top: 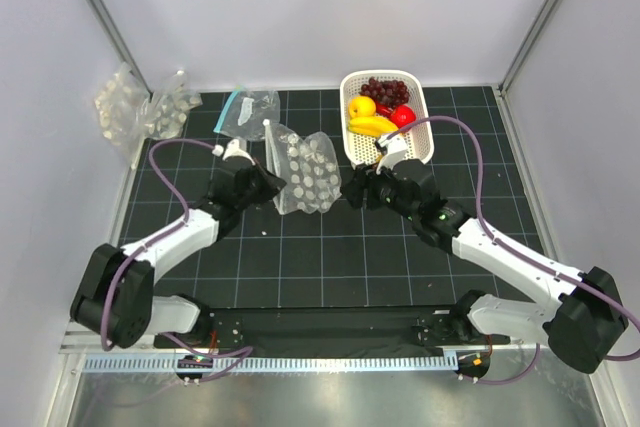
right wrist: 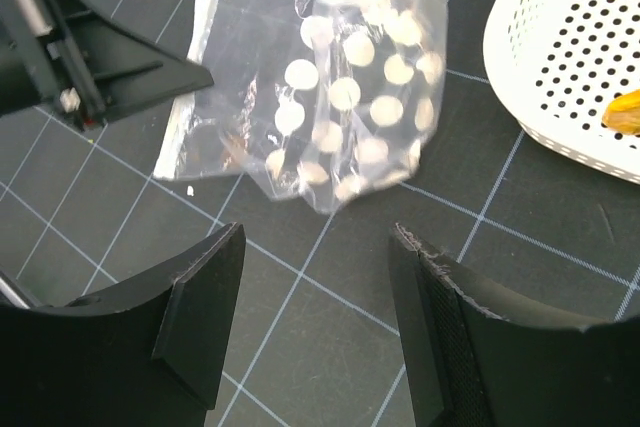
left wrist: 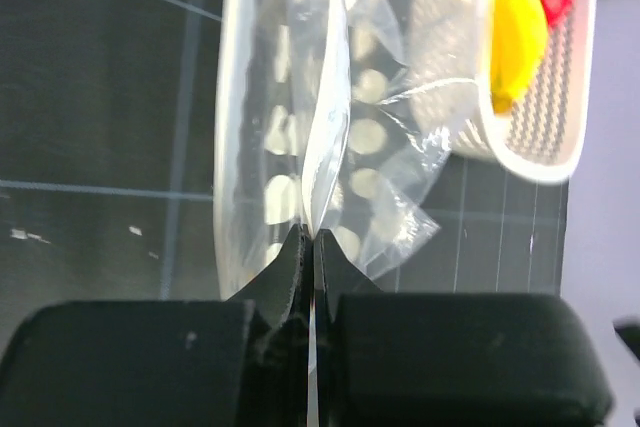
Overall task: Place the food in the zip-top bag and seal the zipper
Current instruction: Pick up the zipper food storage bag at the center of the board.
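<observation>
Zip-top bag (top: 300,172): clear crinkly pouch spotted with pale round dots, propped up crumpled on the black gridded mat (top: 330,257), a little toward 12 o'clock of its middle. Zipper (right wrist: 180,127): pale strip along the mouth edge, on the pouch's 9 o'clock side in the top view; pressed shut or not, cannot tell. Left gripper (left wrist: 310,242): fingers closed to a hairline on that edge, thin film pinched between the tips, pouch rising beyond them in the wrist view. Right gripper (right wrist: 315,247): fingers spread wide, nothing between them, just at 3 o'clock of the pouch and apart from it, at 6 o'clock of the basket. White perforated basket (top: 418,143): near the pouch at its 1 o'clock, at the mat's far edge, holding the food. Contents: dark grape bunch (top: 385,90) at the basket's 12 o'clock end; round yellow fruit (top: 361,106) at its 9 o'clock side; banana (top: 372,127) toward 6 o'clock, touching the yellow fruit; round red fruit (top: 403,115) at 3 o'clock, beside the banana. Clear bag with teal strip (top: 248,109): flat on the mat at 11 o'clock of the pouch. Bumpy clear packs (top: 135,107): heaped at 10 o'clock, partly on the mat, in the far left corner.
</observation>
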